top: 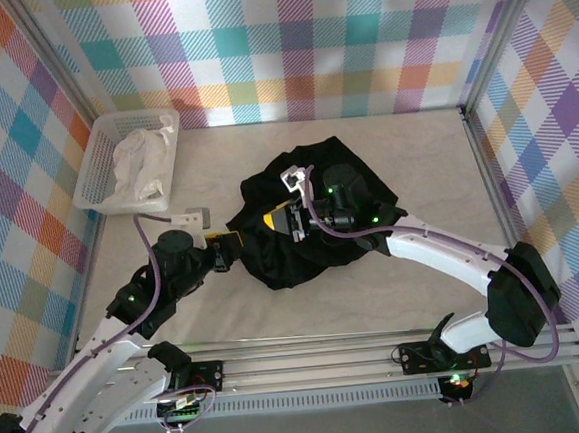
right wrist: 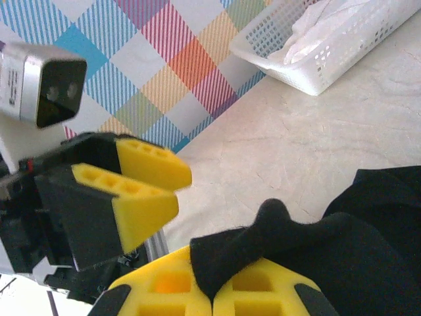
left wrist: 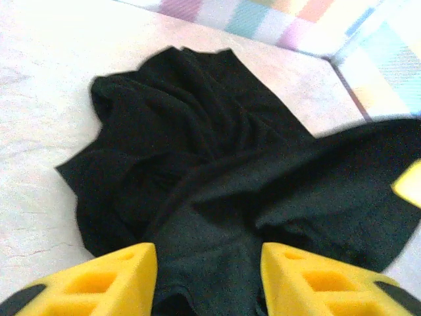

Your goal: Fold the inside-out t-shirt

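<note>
Folding is hardly begun: nearest, the left gripper [left wrist: 209, 263] stands part-open and empty beside loose fabric, the right gripper [right wrist: 217, 280] pinches a raised fold, and the inside-out t-shirt [top: 345, 162] lies crumpled mid-way across the table [top: 436, 165], with every fold outstanding.

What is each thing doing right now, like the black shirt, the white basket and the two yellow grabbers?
Black fabric t-shirt: crumpled in a heap on the table, not folded.
White plastic basket: upright, holding a cloth.
White cloth: bunched up inside the basket.
Left gripper: open, with nothing in the gap.
Right gripper: shut on a fold of the t-shirt.
</note>
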